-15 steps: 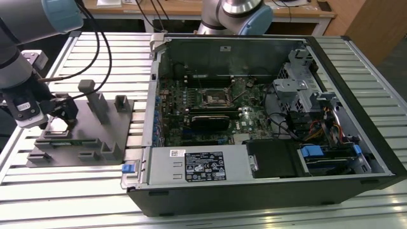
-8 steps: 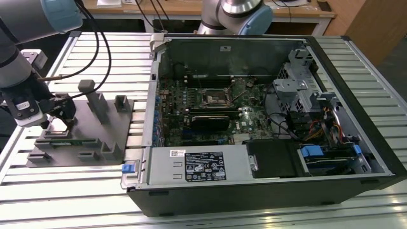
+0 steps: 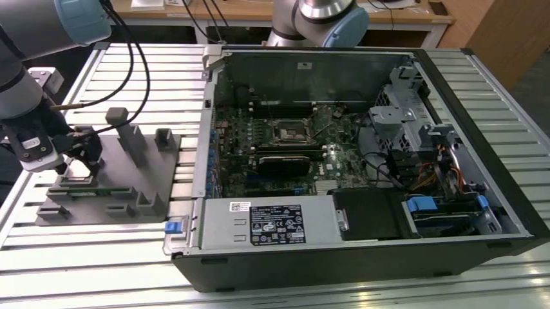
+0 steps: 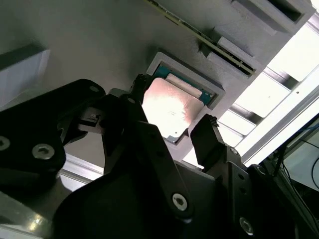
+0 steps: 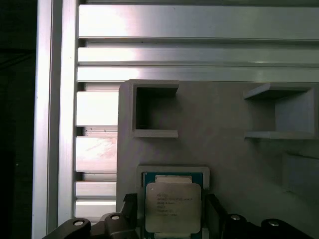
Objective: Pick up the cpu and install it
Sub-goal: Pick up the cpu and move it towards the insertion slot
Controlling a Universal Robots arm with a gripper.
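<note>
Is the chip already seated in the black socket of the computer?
No, the chip lies in a square recess of the grey holder.

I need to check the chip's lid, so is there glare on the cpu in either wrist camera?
In the second wrist view, glare washes out the cpu top; in the first wrist view it is evenly lit, while the table slats glare white.

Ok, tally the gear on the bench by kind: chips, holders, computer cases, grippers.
cpu: 1
grey holder: 1
computer case: 1
gripper: 1
Total: 4
</note>
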